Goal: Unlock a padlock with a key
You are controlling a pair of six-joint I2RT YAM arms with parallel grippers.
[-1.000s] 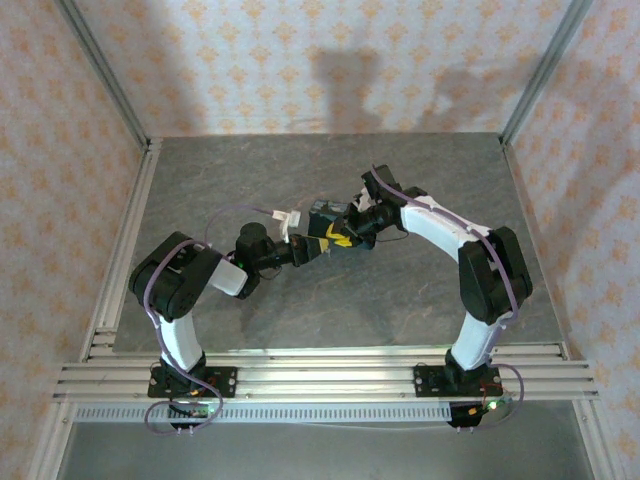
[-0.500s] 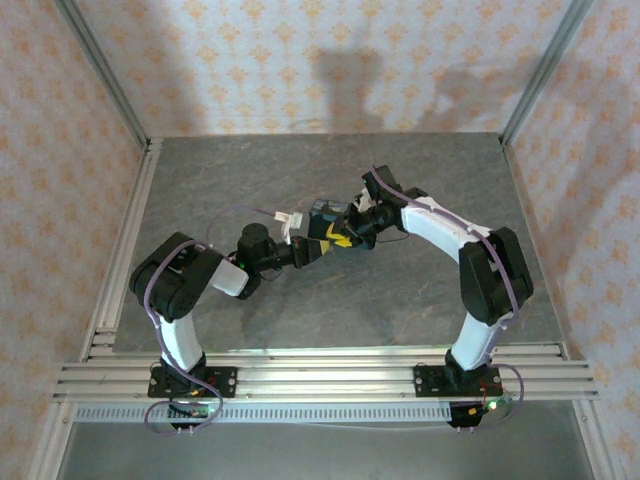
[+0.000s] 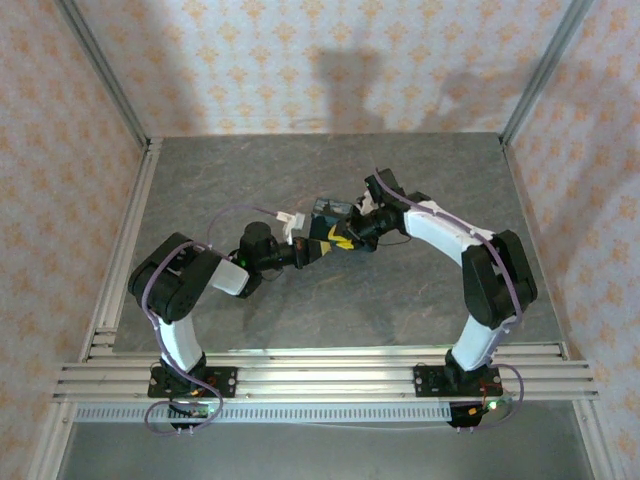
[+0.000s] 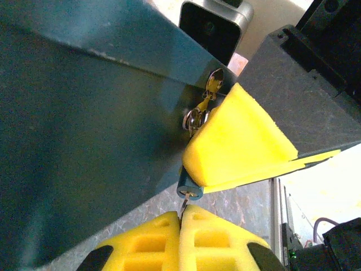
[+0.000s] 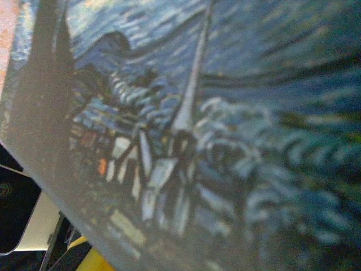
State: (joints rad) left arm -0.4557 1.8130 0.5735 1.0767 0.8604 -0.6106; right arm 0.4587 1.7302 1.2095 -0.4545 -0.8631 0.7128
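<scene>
- The left gripper [image 4: 180, 221] has its two yellow foam pads [image 4: 220, 243] pressed flat together, no gap at the seam.
- The key [image 4: 183, 210], a thin pale sliver, is pinched in that seam and sticks out just ahead of the tips.
- The key's far end meets a small round blue-grey barrel [image 4: 189, 192], directly ahead of the closed pads.
- Just beyond the barrel sits a yellow foam wedge [image 4: 237, 144], the pad of the right gripper [image 3: 350, 236], its tip touching the barrel.
- Whether the right gripper's jaws are wide or narrow cannot be told; the box print crowds its wrist view.
- Ahead and to the left of the pads, a dark blue box [image 4: 84, 124] rises as a tilted wall, its swirly print close to the right wrist camera.
- A small metal latch is fixed to the box, beyond the wedge's tip.
- From above, both grippers meet at the box [image 3: 325, 210] in mid-table [image 3: 250, 170].
</scene>
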